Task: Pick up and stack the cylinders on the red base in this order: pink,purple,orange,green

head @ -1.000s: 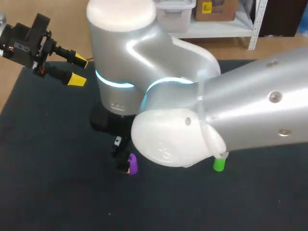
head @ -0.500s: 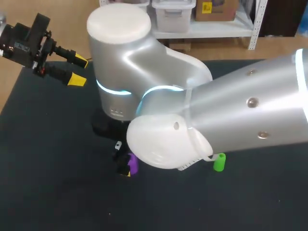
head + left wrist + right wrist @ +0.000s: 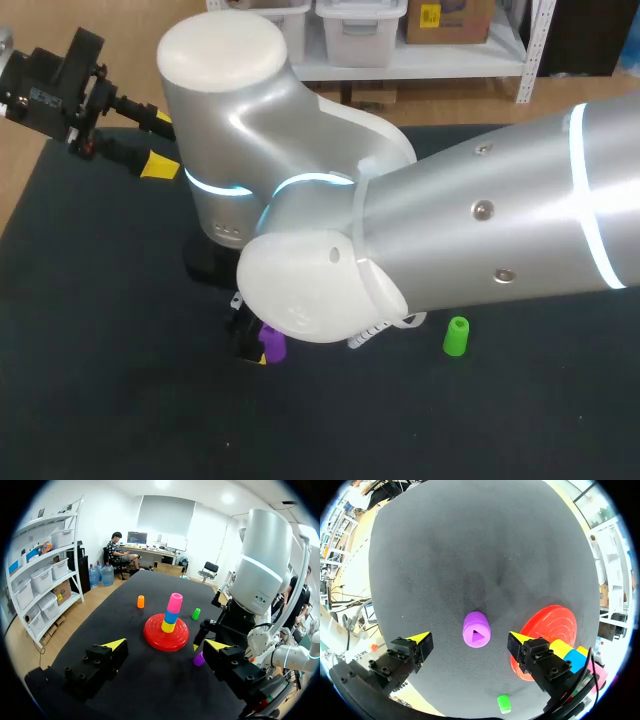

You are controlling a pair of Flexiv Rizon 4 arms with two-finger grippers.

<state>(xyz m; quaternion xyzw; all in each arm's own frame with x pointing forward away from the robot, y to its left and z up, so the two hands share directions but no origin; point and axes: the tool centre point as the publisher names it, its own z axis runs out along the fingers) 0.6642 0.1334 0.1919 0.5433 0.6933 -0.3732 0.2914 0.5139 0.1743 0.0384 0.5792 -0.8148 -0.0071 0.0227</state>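
Observation:
The purple cylinder point(image 3: 476, 629) stands upright on the dark table, right between the wide-apart fingers of my right gripper point(image 3: 469, 639), which is open and touches it on neither side. The same purple cylinder point(image 3: 272, 342) peeks out from under my right arm in the head view. Beside it the red base point(image 3: 547, 629) carries a stack of a yellow, a blue and a pink cylinder point(image 3: 174, 603) on top. An orange cylinder point(image 3: 141, 601) and a green cylinder point(image 3: 456, 336) stand apart on the table. My left gripper point(image 3: 150, 140) hangs open and empty over the far left corner.
My right arm's large elbow point(image 3: 300, 290) hides the red base and the middle of the table in the head view. The black table top point(image 3: 90, 380) runs to its edges at the left and the far side.
My right arm has swung leftward in the head view, uncovering the green cylinder. The purple cylinder and my left arm have stayed in place.

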